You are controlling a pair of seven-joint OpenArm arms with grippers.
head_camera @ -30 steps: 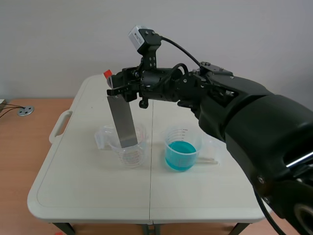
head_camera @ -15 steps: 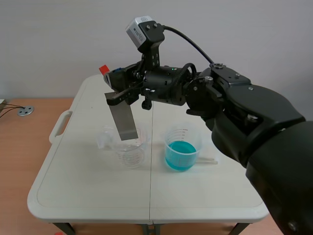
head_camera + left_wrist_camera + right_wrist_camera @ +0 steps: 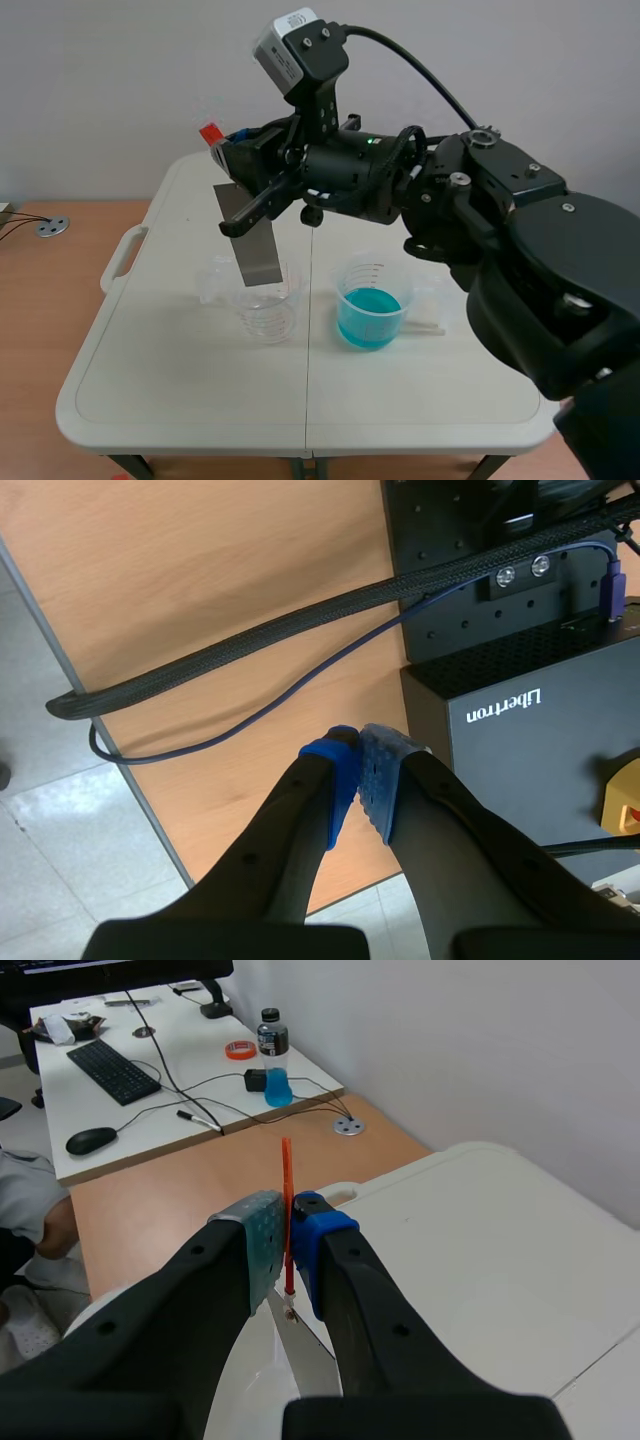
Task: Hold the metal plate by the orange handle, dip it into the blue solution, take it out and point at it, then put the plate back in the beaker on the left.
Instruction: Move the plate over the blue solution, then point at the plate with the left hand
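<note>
my right jaws: clamped on orange handle (image 3: pixel 287 1210) | metal plate (image 3: pixel 255 245): I judge it stiff, thin, light, slick once wet; hangs tilted, tip at clear beaker (image 3: pixel 268 300) | my left jaws: clenched, empty

Right arm (image 3: pixel 530 250): a bulky, glossy black casing of rounded segments, with small silver screws (image 3: pixel 460 180) set into its round joint caps. A pale grey, box-shaped wrist camera (image 3: pixel 290 45) sits on a black bracket (image 3: pixel 322 100) dotted with screw holes, and a black cable (image 3: pixel 415 68) arcs from it to the arm. A small green light (image 3: pixel 372 141) glows on the wrist. Right gripper (image 3: pixel 287 1228): two thick matt black fingers, one tipped with a grey-green dotted pad (image 3: pixel 256 1235), the other with a bright blue pad (image 3: pixel 315 1232). Left gripper (image 3: pixel 358 765): the same black fingers, with one blue pad (image 3: pixel 335 775) and one pale dotted pad (image 3: pixel 382 780)
</note>
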